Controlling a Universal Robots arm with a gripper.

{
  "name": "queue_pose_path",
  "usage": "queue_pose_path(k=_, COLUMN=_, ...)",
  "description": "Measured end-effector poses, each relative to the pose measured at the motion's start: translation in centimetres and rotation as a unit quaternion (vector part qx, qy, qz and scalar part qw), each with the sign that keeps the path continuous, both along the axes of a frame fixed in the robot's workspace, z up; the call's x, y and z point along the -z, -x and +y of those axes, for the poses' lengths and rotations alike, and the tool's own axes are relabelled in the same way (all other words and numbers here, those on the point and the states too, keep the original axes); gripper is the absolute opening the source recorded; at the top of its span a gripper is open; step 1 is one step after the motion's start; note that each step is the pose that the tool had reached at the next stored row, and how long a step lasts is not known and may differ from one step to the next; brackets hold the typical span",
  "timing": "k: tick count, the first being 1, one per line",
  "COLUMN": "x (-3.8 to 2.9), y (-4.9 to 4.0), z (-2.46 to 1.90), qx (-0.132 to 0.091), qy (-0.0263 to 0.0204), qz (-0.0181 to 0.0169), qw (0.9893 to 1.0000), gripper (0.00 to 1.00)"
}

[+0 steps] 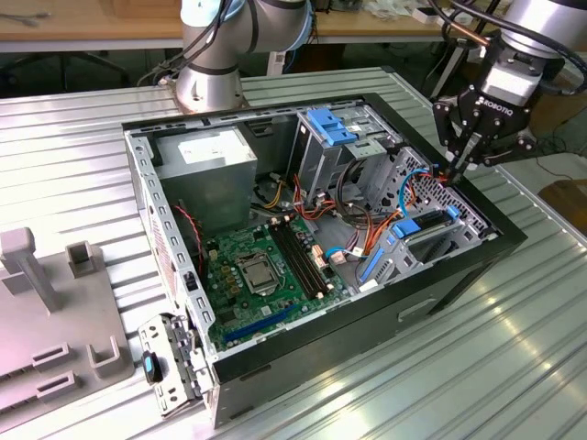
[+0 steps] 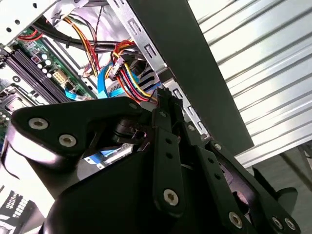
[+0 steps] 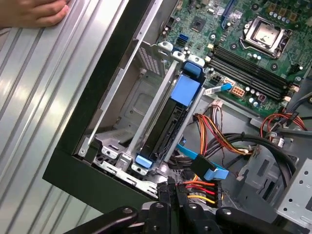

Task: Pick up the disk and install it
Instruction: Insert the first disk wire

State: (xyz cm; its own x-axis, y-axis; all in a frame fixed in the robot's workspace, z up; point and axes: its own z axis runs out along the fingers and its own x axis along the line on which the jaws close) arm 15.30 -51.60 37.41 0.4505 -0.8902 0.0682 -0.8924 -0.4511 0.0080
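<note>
The disk (image 3: 168,124), a dark drive in a bright blue carrier, stands on edge in the metal bay beside the case's black side wall. The exterior view shows the disk (image 1: 429,236) near the case's right end. My gripper (image 1: 457,168) hangs over that end of the case with its black fingers nearly shut on a cable. In the first wrist view the gripper (image 3: 170,191) is just short of the disk's near end, beside the red, yellow and black power plug (image 3: 200,190). In the second wrist view the nearly shut fingertips (image 2: 163,100) are at the cable bundle by the case wall.
The open computer case (image 1: 459,275) lies on a ribbed metal table (image 1: 514,367). Inside are the green motherboard (image 1: 257,266), the power supply (image 1: 206,156), a light-blue latch plate (image 1: 330,124) and loose cables. A grey fixture (image 1: 46,312) stands at the exterior view's left. A person's hand (image 3: 31,12) rests on the table.
</note>
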Motion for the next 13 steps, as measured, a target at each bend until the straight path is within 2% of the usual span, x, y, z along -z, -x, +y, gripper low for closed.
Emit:
queue_pose_path(k=4, x=0.00, y=0.06, z=0.00, qx=0.025, qy=0.0000, qz=0.0000, qw=0.9997, gripper=0.16)
queue_pose_path(k=8, x=0.00, y=0.07, z=0.00, qx=0.052, qy=0.0001, qz=0.0000, qw=0.9987, gripper=0.16)
queue_pose_path(k=10, x=0.01, y=0.07, z=0.01, qx=0.064, qy=0.0000, qz=0.0000, qw=0.9979, gripper=0.16)
queue_pose_path(k=13, x=0.02, y=0.07, z=0.01, qx=0.090, qy=0.0000, qz=0.0000, qw=0.9959, gripper=0.16)
